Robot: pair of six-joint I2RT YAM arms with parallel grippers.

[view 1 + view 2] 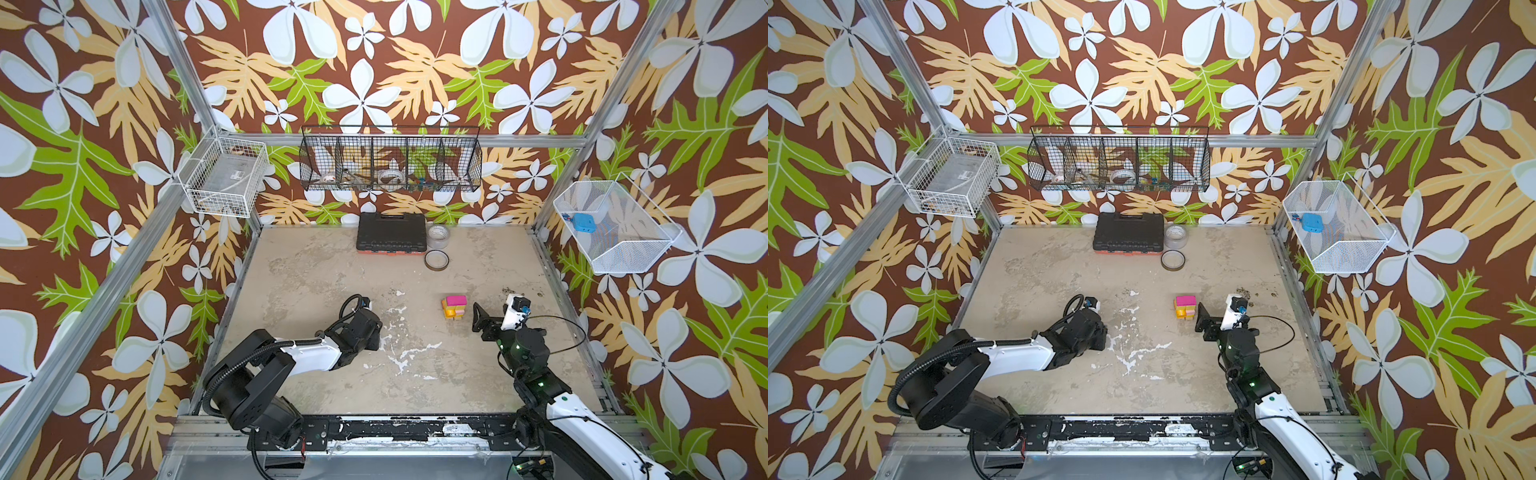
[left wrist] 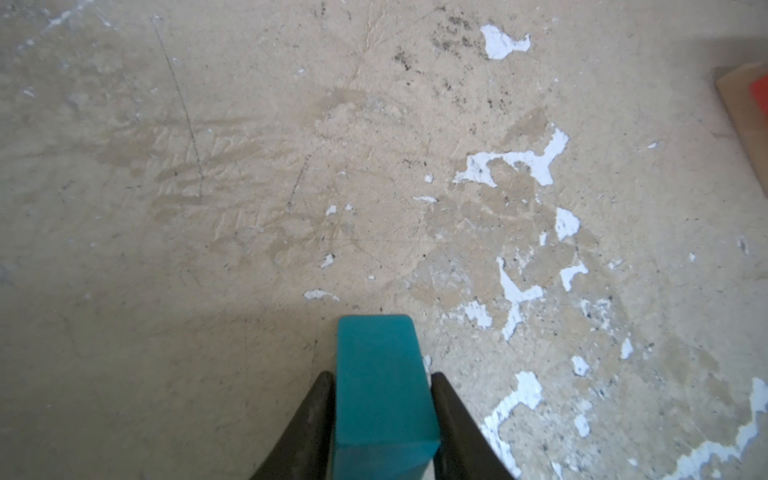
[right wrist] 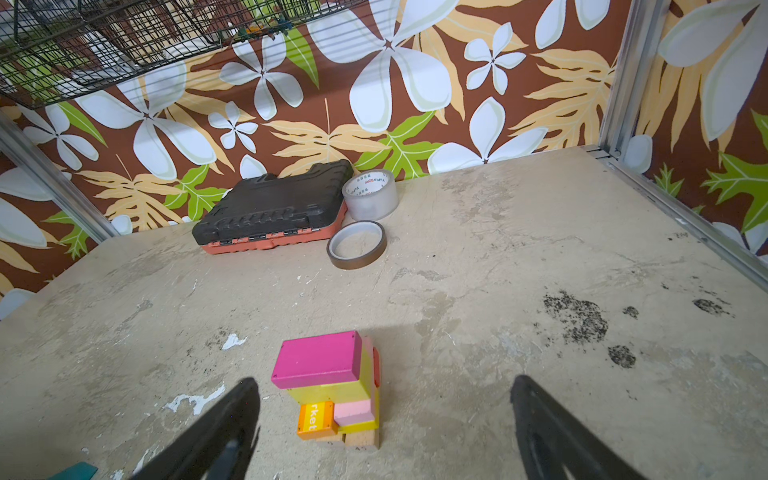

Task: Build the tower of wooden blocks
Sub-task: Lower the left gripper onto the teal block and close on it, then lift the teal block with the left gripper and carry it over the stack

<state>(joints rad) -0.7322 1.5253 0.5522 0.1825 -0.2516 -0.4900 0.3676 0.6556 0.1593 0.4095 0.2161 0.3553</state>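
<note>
The wood block tower stands right of centre in both top views. In the right wrist view the tower has a magenta block on top. Below it come yellow-green, pink and orange pieces, a red edge and tan wood at the base. My right gripper is open just right of the tower, touching nothing. The left gripper is shut on a teal block, one finger against each side, low over the table. In both top views the left wrist hides that block.
A black tool case, a clear tape roll and a brown tape ring lie at the back. Wire baskets hang on the walls. A tan and red corner shows at the left wrist view's border.
</note>
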